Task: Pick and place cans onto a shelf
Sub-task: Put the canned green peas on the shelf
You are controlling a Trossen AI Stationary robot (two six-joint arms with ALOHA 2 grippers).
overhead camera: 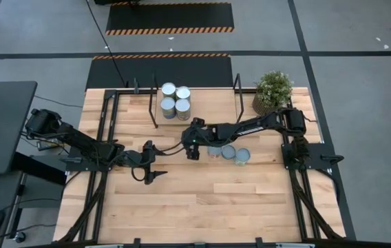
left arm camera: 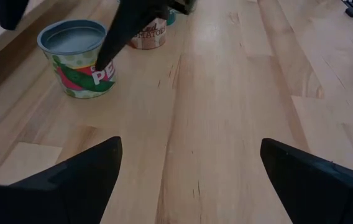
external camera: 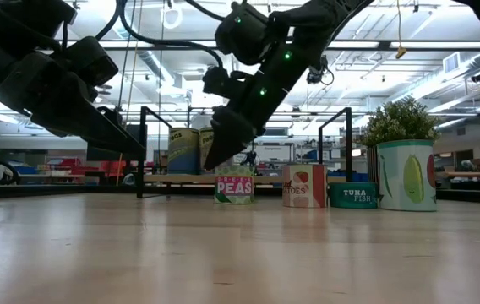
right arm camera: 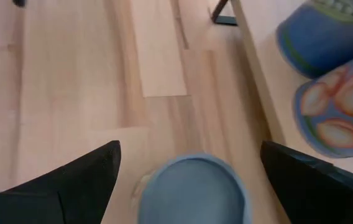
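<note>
Several cans (overhead camera: 175, 100) stand upright on the shelf (overhead camera: 202, 103) at the table's far side. Four more stand on the table in a row: a green peas can (external camera: 234, 186), a tomatoes can (external camera: 303, 186), a low tuna can (external camera: 352, 196) and a larger can with an avocado picture. My right gripper (right arm camera: 191, 152) is open and slants down over the peas can (right arm camera: 192, 190), whose blue-grey top shows between the two fingers with a gap on each side. My left gripper (overhead camera: 153, 173) is open above bare table, left of the peas can (left arm camera: 77, 56).
A potted green plant (overhead camera: 273, 89) stands at the far right corner of the table. The shelf's black posts (overhead camera: 239, 89) rise just beyond the row of cans. Bare wooden tabletop (overhead camera: 216, 200) spreads toward the near edge.
</note>
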